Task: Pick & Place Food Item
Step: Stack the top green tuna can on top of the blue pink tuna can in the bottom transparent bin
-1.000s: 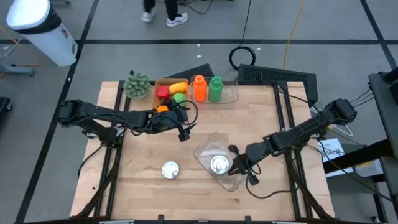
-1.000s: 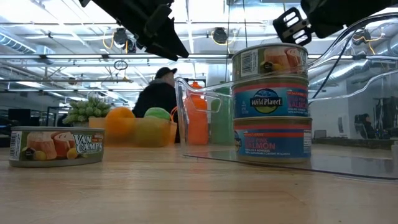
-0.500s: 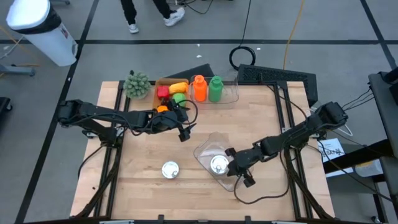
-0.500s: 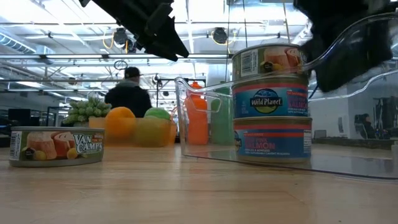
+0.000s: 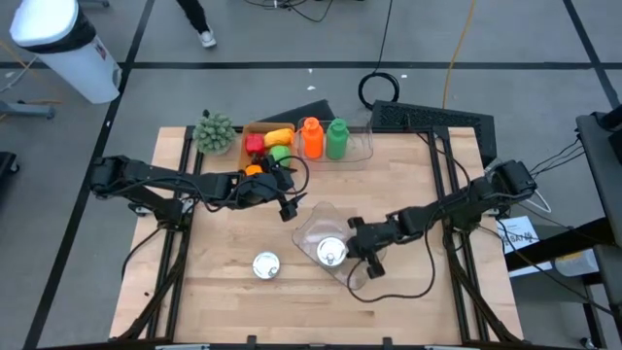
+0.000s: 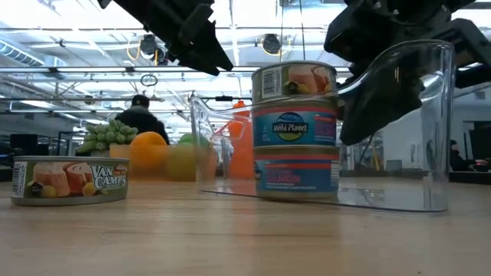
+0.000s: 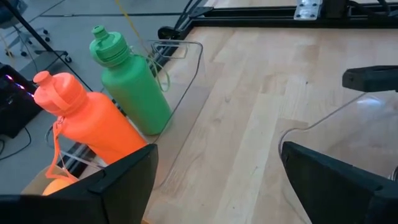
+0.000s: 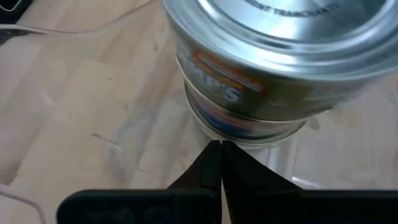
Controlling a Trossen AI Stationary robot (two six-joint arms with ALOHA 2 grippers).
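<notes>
High view is showing my right claw (image 5: 358, 236) pressed together, beside the stack of three cans (image 5: 331, 253) that is standing in the clear plastic bin (image 5: 362, 275) near the middle of the table (image 5: 408, 175). The tips are touching the bin or sitting just beside the stack; I cannot tell which. My left claw (image 5: 288, 205) is hanging spread apart and empty above the table, near the orange bottle (image 5: 311, 138) and the green bottle (image 5: 336, 137). One loose Van Camp's can (image 6: 70, 181) is lying well apart. I am judging that a push on the bin could topple the tall stack.
</notes>
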